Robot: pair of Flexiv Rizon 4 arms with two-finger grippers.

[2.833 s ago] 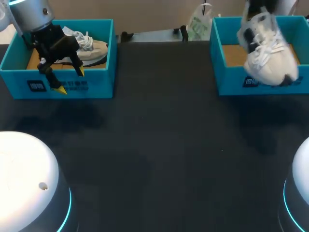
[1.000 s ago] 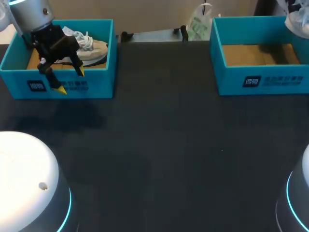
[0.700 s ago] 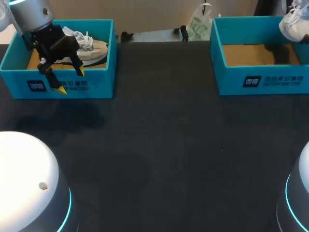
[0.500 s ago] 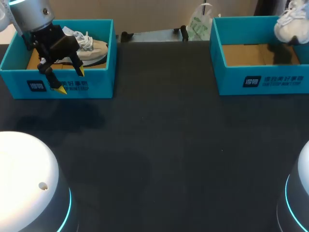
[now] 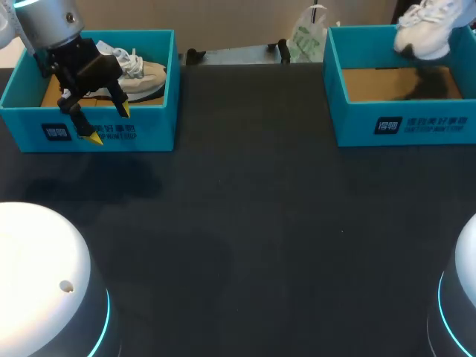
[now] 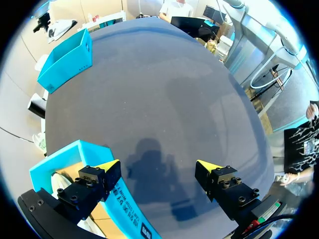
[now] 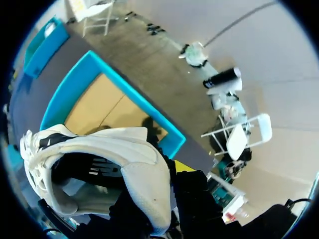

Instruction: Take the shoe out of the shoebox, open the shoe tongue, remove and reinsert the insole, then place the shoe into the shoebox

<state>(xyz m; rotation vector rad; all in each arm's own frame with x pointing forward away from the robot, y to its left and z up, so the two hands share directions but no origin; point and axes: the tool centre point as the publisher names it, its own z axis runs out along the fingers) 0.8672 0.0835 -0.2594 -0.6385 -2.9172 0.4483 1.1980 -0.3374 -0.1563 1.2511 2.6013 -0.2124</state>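
Left claw (image 5: 108, 124): spread wide and holding nothing, poised above the front wall of the left shoebox (image 5: 149, 130) at the desk's (image 5: 245, 223) ten o'clock. A second shoe (image 5: 145, 73) lies inside.

Right shoebox (image 5: 416, 123): at two o'clock, its cardboard floor bare but for a shadow.

White shoe (image 5: 422, 28): out of its box, aloft over the far rim near one o'clock.

Right claw (image 7: 169, 174): clenched on the shoe's heel collar, as the wrist view shows.

Step in hand: putting the shoe back looks under way.

Next move: likely calls for bringing the shoe over the right shoebox and lowering it in.
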